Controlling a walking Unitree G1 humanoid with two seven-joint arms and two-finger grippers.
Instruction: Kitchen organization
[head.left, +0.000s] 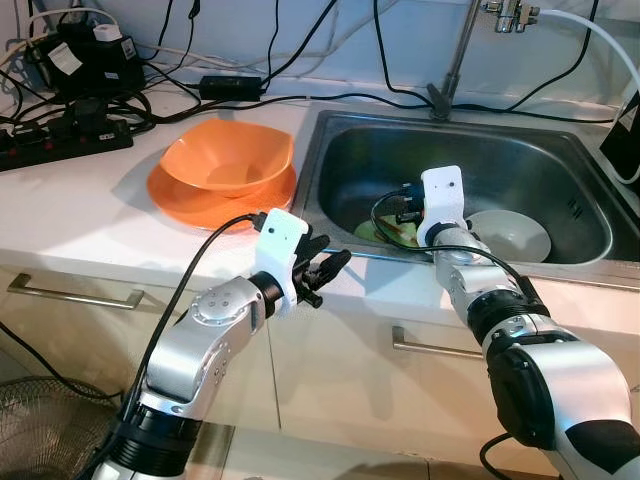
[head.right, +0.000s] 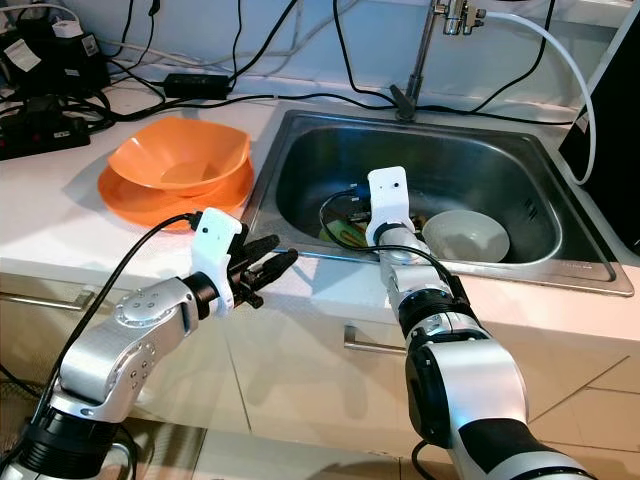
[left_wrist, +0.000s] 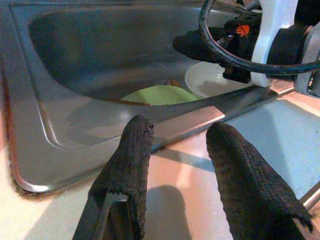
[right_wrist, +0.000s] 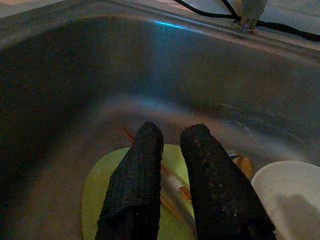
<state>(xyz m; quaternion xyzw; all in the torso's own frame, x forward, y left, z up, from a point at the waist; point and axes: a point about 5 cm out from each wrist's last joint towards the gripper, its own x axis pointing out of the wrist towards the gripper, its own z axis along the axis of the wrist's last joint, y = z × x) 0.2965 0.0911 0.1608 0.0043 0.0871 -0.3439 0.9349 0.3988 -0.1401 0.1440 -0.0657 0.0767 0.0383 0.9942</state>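
A steel sink (head.left: 400, 150) holds a light green plate (right_wrist: 100, 185) with thin sticks lying on it, and a white bowl (head.left: 510, 235) beside the plate. My right gripper (right_wrist: 172, 131) is over the sink at about rim height, well above the green plate, open by a narrow gap, with nothing clearly between its fingers. Over the counter's front strip, by the sink's near left corner, my left gripper (head.left: 325, 262) is open and empty, pointing toward the sink. An orange bowl (head.left: 228, 158) rests on an orange plate (head.left: 180, 200) on the counter left of the sink.
A faucet (head.left: 455, 60) rises behind the sink. A power strip (head.left: 60, 140) and black cables lie along the back left of the counter. Below the counter are cabinet fronts with a metal handle (head.left: 70, 292). A dark object stands at the far right edge.
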